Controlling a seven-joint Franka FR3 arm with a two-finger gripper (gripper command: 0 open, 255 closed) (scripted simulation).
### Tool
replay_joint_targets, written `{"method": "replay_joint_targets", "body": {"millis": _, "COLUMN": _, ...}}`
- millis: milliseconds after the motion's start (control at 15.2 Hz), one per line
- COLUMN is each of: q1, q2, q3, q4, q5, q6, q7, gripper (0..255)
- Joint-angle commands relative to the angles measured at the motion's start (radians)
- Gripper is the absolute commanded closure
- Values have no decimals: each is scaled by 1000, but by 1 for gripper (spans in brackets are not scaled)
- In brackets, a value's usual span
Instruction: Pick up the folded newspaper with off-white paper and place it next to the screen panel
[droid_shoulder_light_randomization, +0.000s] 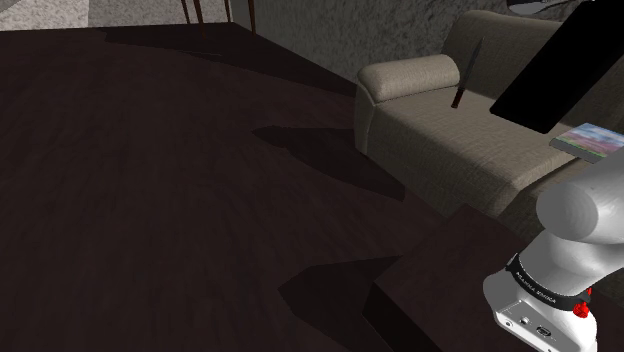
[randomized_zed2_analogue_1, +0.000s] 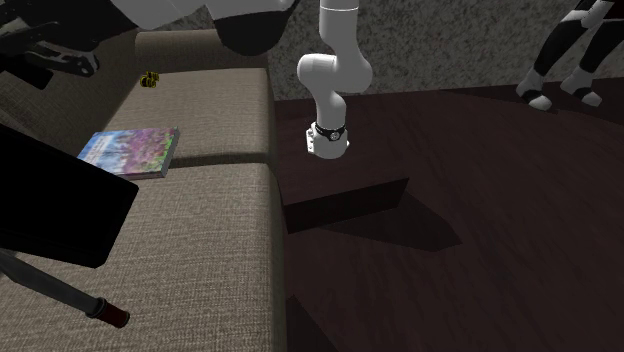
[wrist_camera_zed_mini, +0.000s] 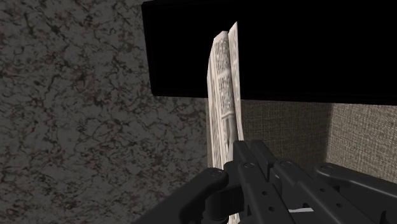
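Newspaper (wrist_camera_zed_mini: 224, 95) edge-on, lower end pinched between gripper (wrist_camera_zed_mini: 233, 169) fingers, held just before the black screen panel (wrist_camera_zed_mini: 305, 51); sofa (wrist_camera_zed_mini: 356, 137) beyond. Risk: narrow edge grip, so the pages could splay, slip, or knock the panel at set-down.

Off-white folded newspaper (wrist_camera_zed_mini: 224, 95) with grey columns of print. Flat black screen panel (wrist_camera_zed_mini: 299, 51). Beige woven fabric sofa (droid_shoulder_light_randomization: 450, 140). Dark brown wood-grain floor (droid_shoulder_light_randomization: 150, 190). Mottled grey wall (wrist_camera_zed_mini: 70, 108). Thin book (randomized_zed2_analogue_1: 130, 150) with blue, pink and green cover.
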Motion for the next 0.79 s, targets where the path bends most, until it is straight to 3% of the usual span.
{"method": "replay_joint_targets", "body": {"millis": 0, "q1": -2, "q2": -1, "q3": -1, "q4": -24, "q5": -15, "q6": 8, "q7": 26, "gripper": 255}}
{"method": "replay_joint_targets", "body": {"millis": 726, "q1": -7, "q2": 3, "q3": -2, "q4": -137, "q5": -98, "q6": 36, "q7": 166, "gripper": 255}}
